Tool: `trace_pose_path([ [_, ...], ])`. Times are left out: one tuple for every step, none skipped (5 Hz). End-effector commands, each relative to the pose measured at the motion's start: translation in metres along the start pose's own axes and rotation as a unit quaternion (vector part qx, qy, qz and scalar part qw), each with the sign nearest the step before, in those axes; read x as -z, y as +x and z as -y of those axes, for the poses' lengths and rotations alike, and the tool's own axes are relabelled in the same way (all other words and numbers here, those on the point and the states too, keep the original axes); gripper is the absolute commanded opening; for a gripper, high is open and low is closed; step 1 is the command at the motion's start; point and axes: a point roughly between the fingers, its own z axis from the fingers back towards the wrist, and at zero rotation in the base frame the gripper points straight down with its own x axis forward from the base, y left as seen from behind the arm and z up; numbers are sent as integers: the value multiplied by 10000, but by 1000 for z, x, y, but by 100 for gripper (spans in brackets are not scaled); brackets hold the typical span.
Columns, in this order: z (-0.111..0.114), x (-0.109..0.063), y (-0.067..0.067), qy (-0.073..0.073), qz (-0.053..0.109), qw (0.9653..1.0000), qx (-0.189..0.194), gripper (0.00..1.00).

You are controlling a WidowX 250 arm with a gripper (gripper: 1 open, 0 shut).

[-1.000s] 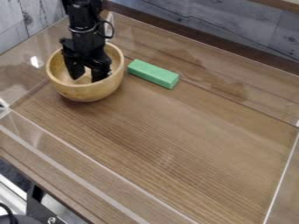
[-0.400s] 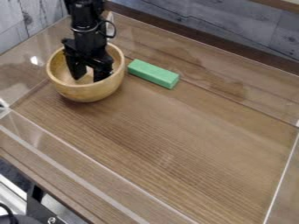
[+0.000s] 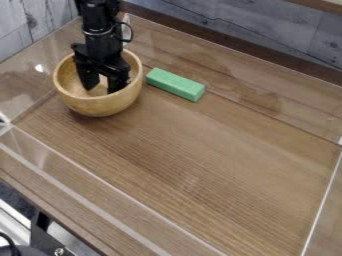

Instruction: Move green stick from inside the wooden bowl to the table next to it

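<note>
Near to far: in the bottom left corner, at about seven o'clock, some dark cables and a round dark part [image 3: 11, 243] sit outside the clear wall [image 3: 30, 196] that edges the tabletop [image 3: 201, 165]. The wood-grain surface opens out from the six o'clock side through the middle and over to three o'clock, with bare room for moving sideways there. At the right, about four o'clock, a clear wall rises along the edge.

Farther up, at ten o'clock, the round wooden bowl [image 3: 98, 104] rests near the left wall, so there is little room on its nine o'clock side and much more on its three o'clock side. The black pincer [image 3: 96, 80] reaches down into the bowl from above. It is open, with a gap showing between its two fingers.

The green stick [image 3: 177, 84] lies flat on the tabletop, outside the bowl and just beside it, toward the bowl's two o'clock. It slants, its left end farther away than its right. Beyond it, the back wall [image 3: 254, 28] runs along the far edge, from twelve toward two o'clock.
</note>
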Motion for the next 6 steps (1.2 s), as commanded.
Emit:
trace_pose_path([
  [-2,-8,10,79,158,9998,-34,100],
  [-1,-5,11,68,130,9999,-56,100],
  [-1,-1,11,59,101,9999,-79,100],
  [0,3,12,57,65,9999,-99,100],
  [0,8,12,58,31,9999,-118,100],
  [0,12,12,58,-7,9999,-135,100],
])
